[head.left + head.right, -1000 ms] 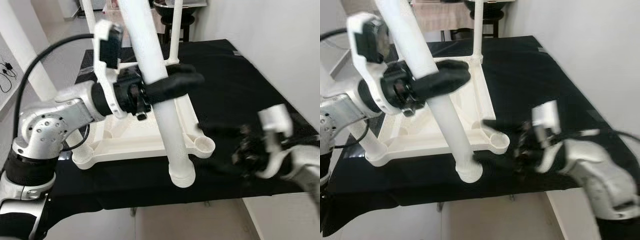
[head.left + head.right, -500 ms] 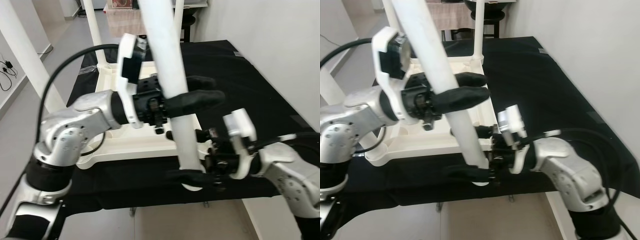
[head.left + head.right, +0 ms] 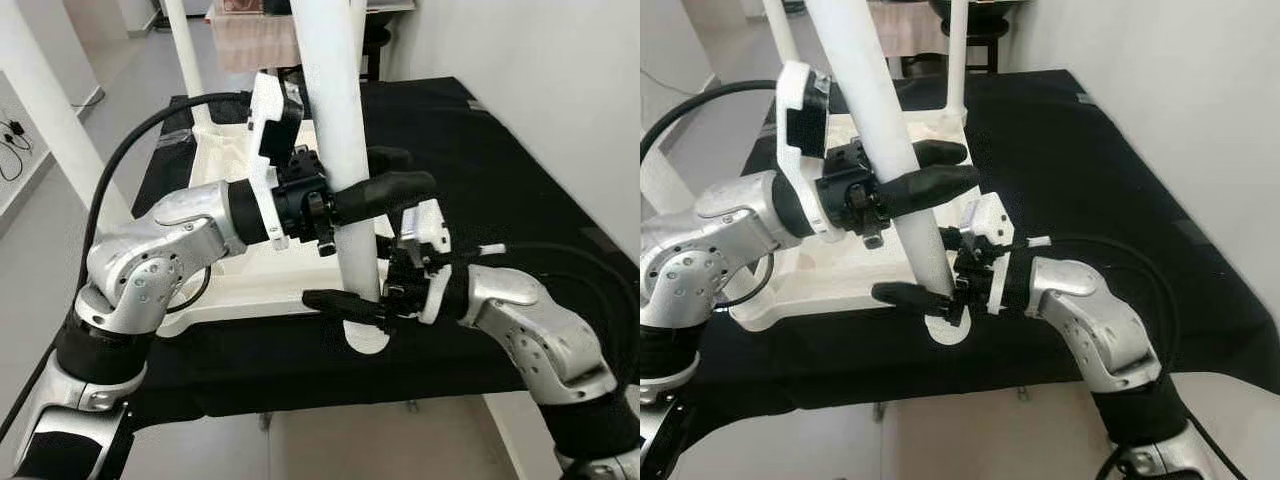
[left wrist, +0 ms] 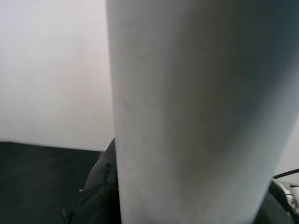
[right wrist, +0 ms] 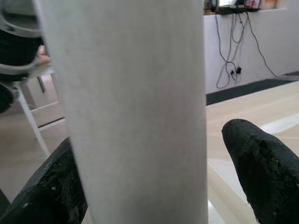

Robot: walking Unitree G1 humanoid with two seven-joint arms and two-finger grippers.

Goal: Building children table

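Observation:
An upturned white tabletop point(image 3: 225, 290) lies on the black-clothed table point(image 3: 500, 150). My left gripper point(image 3: 412, 170) is shut on a thick white table leg point(image 3: 335, 110) and holds it nearly upright. The leg's lower end point(image 3: 366, 337) is in front of the tabletop, short of its front right corner; the socket there is hidden. My right gripper point(image 3: 330, 285) reaches in from the right and is open around the leg just above that end. One finger point(image 3: 335, 300) is in front of the leg and one behind it. In the right wrist view a gap shows between the leg point(image 5: 135, 112) and one fingertip point(image 5: 261, 158).
Other white legs stand in the tabletop's corners: back left point(image 3: 185, 50), back right point(image 3: 958, 60) and front left point(image 3: 50, 120). A white wall point(image 3: 560, 80) runs along the table's right side. A dark stool point(image 3: 975, 40) is behind the table. The table's front edge is just below the leg's end.
My right gripper has swung left from the table's right side and now straddles the leg's lower part. The left gripper has brought the leg more upright, its end still in front of the tabletop.

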